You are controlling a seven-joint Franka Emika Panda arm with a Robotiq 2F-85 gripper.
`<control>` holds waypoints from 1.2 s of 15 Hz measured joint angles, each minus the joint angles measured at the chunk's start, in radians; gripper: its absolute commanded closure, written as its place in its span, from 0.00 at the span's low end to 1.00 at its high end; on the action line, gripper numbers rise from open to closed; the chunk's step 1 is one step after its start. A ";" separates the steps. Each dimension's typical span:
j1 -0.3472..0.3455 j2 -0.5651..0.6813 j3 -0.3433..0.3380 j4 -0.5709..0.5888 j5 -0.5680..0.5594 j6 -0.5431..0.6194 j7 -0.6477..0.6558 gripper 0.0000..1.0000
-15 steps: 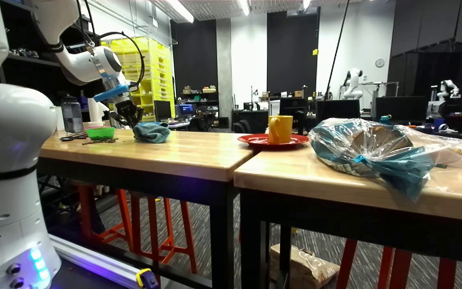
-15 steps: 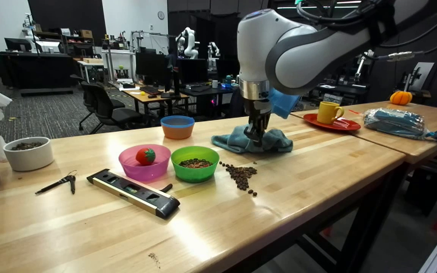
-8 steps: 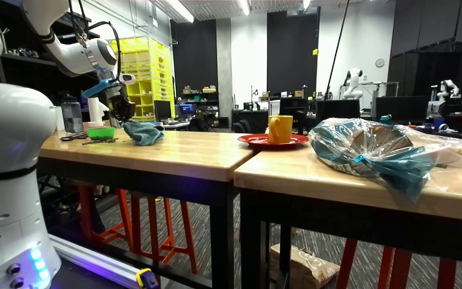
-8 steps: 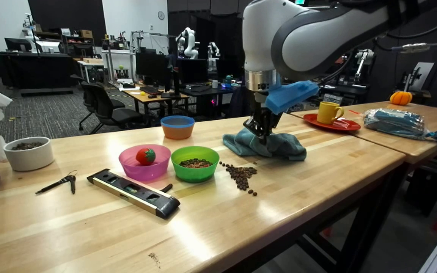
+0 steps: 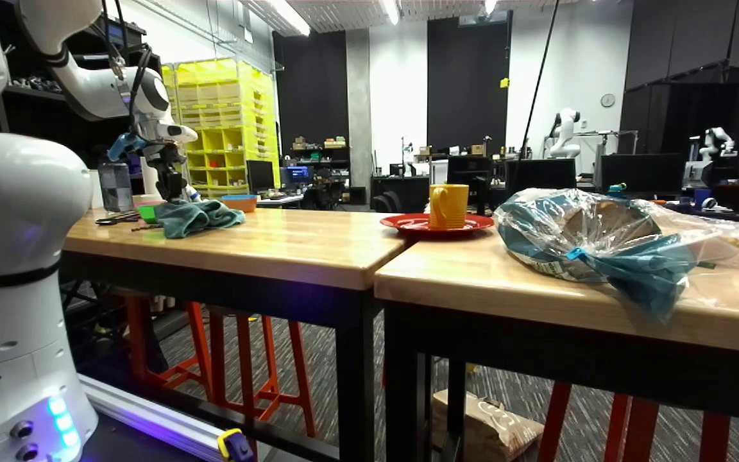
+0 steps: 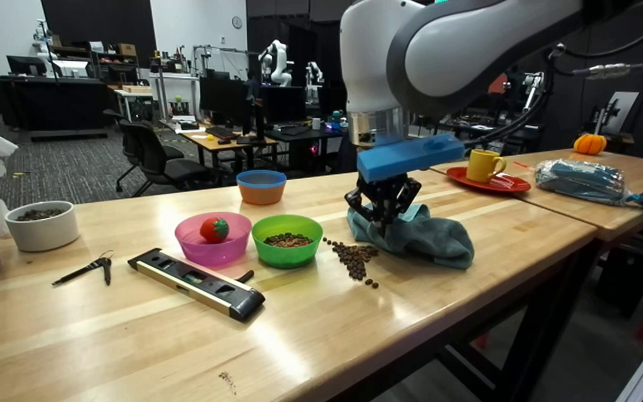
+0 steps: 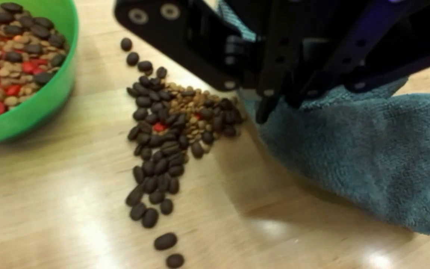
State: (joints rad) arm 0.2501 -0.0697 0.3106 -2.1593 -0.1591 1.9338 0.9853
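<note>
Pinching the cloth (image 7: 357, 149) by one edge, the jaws leave the rest slack. Beans (image 7: 161, 166) lie at its wrist-view nine o'clock.

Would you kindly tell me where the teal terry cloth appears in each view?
In an exterior view: teal terry cloth, left of centre.
In an exterior view: the cloth, right of centre.
In the wrist view: the cloth, right side.
Shared landmark: green round bowl, left of the cloth in each.
</note>
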 measured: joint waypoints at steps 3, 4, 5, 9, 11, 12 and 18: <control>0.026 0.050 0.023 0.052 0.014 0.000 0.133 0.98; 0.036 0.070 0.029 0.076 0.014 0.000 0.180 0.98; 0.046 0.088 0.032 0.101 0.014 0.000 0.223 0.98; 0.072 0.131 0.033 0.186 0.014 0.005 0.368 0.98; 0.073 0.132 0.032 0.209 0.015 0.011 0.425 0.98; 0.073 0.132 0.031 0.218 0.015 0.015 0.450 0.98; 0.070 0.123 0.006 0.225 0.015 0.026 0.551 0.98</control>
State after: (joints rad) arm 0.3198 0.0537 0.3167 -1.9342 -0.1439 1.9596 1.5363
